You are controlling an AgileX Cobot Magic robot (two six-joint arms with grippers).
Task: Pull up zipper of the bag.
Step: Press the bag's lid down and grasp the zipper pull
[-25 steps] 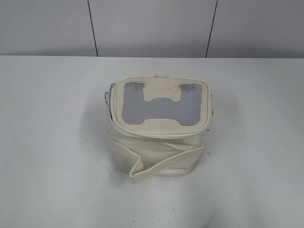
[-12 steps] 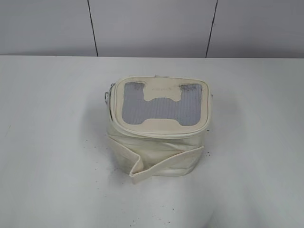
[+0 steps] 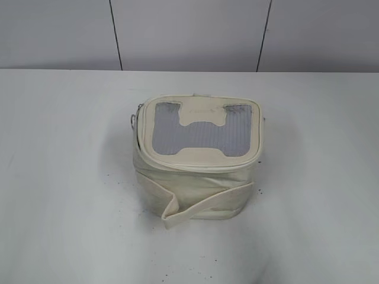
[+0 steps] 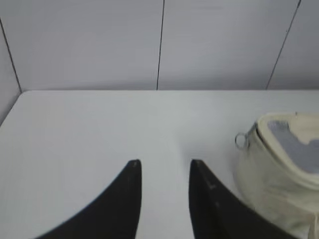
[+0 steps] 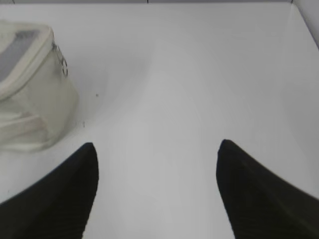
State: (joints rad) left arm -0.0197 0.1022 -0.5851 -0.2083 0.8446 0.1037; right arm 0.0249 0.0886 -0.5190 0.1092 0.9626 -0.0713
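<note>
Both sets of jaws stand apart and hold nothing: the left gripper [image 4: 164, 167] shows a narrow gap between its dark fingers, while the right gripper [image 5: 157, 149] is spread wide. Neither touches anything; each hangs over bare white table [image 3: 65, 177], well apart from the work.

At the middle of the table sits the bag [image 3: 198, 160], upright, its grey mesh top facing up and a cream strap [image 3: 207, 204] wrapped round its lower body. From the left wrist camera the bag lies at about three o'clock of the fingers; from the right wrist camera it lies at about ten o'clock.

Around the top rim runs the zipper [image 3: 195, 167]. A silver ring pull [image 4: 241, 141] hangs at the bag's nine o'clock corner in the exterior view, and a second small metal pull [image 5: 63, 63] shows on the opposite side. Whether the track is partly open I cannot tell; the lid looks seated on the rim.

By my judgement the task is barely begun: no pull is gripped, the bag is not braced, and reaching, pinching a ring and drawing it along the track all remain.
</note>
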